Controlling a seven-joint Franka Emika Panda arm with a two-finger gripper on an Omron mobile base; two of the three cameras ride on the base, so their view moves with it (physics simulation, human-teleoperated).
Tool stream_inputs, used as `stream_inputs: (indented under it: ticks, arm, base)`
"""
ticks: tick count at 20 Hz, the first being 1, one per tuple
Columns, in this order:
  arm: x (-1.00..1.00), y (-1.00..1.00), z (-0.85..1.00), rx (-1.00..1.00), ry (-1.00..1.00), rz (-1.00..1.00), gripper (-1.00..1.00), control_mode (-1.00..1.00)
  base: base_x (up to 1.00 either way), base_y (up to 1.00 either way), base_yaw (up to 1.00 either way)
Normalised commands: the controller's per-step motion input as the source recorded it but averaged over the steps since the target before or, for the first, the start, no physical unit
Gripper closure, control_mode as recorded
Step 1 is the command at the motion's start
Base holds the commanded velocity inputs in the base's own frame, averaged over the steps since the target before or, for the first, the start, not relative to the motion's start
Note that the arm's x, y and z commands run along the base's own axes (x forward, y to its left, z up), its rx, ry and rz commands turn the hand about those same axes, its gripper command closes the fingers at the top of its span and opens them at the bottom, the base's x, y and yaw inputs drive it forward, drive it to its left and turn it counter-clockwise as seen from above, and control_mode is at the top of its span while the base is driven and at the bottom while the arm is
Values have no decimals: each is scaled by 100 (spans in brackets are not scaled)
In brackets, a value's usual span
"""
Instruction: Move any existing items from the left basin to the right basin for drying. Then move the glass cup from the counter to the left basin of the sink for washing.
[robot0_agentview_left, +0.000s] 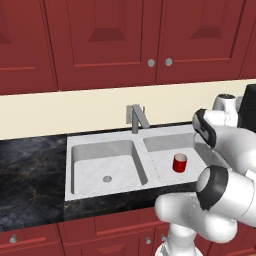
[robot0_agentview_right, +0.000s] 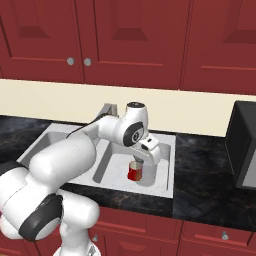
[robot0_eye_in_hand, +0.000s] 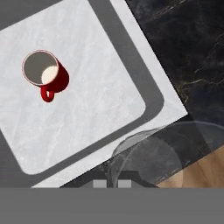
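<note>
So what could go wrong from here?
The tool holds the glass cup over the rim of the right basin, close to the red cup; lowering it here could knock that cup or land the glass in the wrong half. Crossing to the left basin, it might clip the faucet.

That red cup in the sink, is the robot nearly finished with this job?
Roughly halfway. Done: the red cup stands in the right basin, and the left basin holds nothing. In hand: the fingers are shut on the glass cup, seen over the right basin's edge. Left: setting it in the left basin.
</note>
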Motion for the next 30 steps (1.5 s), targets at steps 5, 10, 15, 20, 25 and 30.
stream_inputs:
  ticks: [5,10,15,20,25,30]
  arm:
    - [0,70,0,-1,5,0,100,-100]
    - [0,78,0,-1,8,1,100,-100]
    - [5,75,0,0,7,3,100,-100]
    - [13,72,0,0,7,4,100,-100]
    - [20,71,-2,0,6,5,100,-100]
    - [24,73,-7,0,4,6,100,-100]
  base:
    - [0,0,0]
    - [0,0,0]
    - [0,0,0]
    - [0,0,0]
    - [0,0,0]
    - [0,0,0]
